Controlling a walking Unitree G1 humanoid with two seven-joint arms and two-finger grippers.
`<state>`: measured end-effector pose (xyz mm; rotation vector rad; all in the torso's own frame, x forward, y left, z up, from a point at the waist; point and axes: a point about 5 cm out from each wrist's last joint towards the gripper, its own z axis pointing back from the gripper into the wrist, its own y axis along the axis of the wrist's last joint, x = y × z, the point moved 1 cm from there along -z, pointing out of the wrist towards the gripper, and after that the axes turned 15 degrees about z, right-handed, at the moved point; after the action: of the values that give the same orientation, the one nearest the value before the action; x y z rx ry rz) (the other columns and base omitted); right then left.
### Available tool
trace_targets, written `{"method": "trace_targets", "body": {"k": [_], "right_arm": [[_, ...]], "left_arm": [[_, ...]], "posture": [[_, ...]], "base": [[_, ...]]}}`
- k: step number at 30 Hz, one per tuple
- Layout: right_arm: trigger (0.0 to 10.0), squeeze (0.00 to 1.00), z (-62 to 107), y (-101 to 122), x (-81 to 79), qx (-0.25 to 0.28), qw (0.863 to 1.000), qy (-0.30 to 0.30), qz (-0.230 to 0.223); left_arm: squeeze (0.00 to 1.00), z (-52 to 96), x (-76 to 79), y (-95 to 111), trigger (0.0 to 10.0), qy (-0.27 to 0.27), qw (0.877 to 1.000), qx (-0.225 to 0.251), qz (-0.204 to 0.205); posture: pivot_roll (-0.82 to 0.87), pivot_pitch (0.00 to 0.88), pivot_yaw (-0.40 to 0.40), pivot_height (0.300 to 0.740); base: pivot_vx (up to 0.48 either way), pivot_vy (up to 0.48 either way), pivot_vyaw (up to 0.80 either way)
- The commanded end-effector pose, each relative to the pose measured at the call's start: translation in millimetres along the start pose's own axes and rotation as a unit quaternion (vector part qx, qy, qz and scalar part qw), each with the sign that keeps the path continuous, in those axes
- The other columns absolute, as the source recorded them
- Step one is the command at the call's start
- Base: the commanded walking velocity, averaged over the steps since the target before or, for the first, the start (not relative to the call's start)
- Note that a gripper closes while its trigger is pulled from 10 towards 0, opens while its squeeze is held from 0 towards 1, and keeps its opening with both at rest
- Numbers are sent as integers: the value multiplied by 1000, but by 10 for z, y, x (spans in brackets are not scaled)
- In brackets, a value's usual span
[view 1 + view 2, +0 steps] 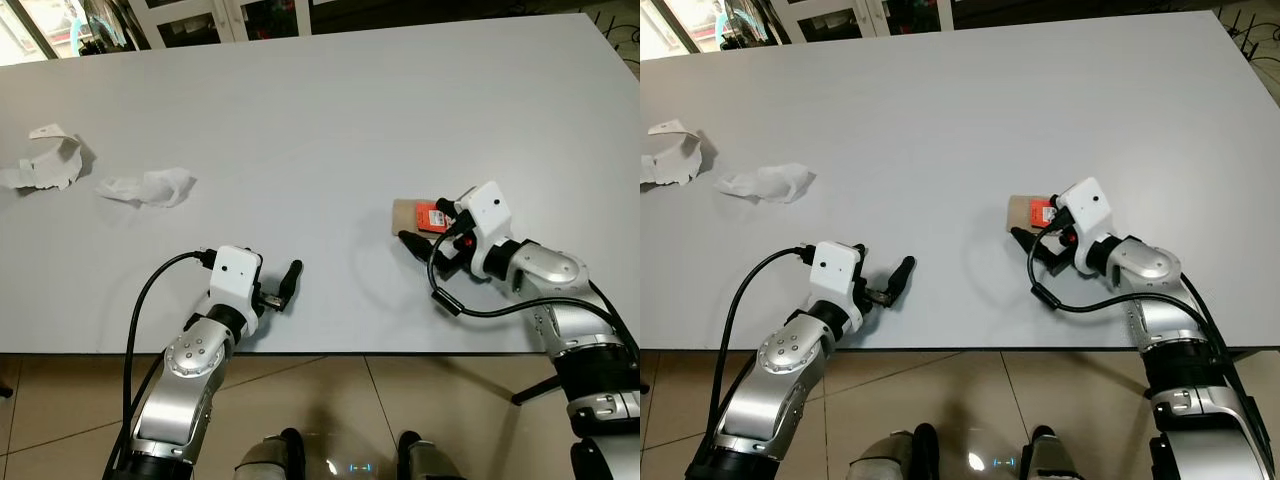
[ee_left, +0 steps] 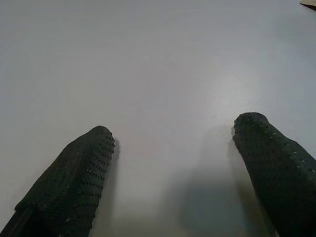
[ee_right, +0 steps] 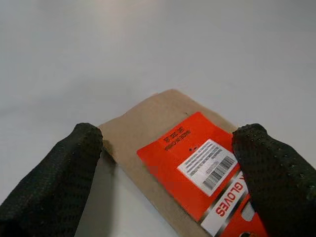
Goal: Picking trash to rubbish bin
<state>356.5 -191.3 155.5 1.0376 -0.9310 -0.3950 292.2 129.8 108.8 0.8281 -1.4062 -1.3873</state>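
Risk: glove card (image 3: 185, 163) lying flat on table (image 1: 330, 110), thin edge; fingers could be skating over it or pushing it away instead of pinching.

Right gripper (image 3: 168, 163) reaching low over table, fingers spread, straddling card.

Left gripper (image 1: 285, 285) resting open near front edge, idling.

Crumpled paper scraps (image 1: 148, 187) sitting far left, well apart.

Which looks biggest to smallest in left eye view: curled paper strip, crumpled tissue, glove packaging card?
1. crumpled tissue
2. curled paper strip, close to the tissue, so that pair is unsure
3. glove packaging card, though the right gripper hides part of it
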Motion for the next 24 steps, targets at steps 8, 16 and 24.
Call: {"method": "trace_targets", "body": {"k": [8, 16, 24], "right_arm": [[10000, 0, 2, 106, 162, 19, 999, -30, 20], [10000, 0, 22, -51, 176, -12, 1000, -13, 25], [10000, 0, 16, -261, 56, -35, 999, 28, -26]], "left_arm": [[0, 46, -48, -119, 10000, 8, 1000, -29, -3], [0, 54, -44, -132, 10000, 8, 999, -32, -2], [0, 59, -44, -138, 10000, 8, 999, -34, -4]], "posture": [[70, 230, 123, 740], [71, 234, 121, 740], [71, 234, 121, 740]], "base": [[0, 0, 0], [0, 0, 0], [0, 0, 0]]}}
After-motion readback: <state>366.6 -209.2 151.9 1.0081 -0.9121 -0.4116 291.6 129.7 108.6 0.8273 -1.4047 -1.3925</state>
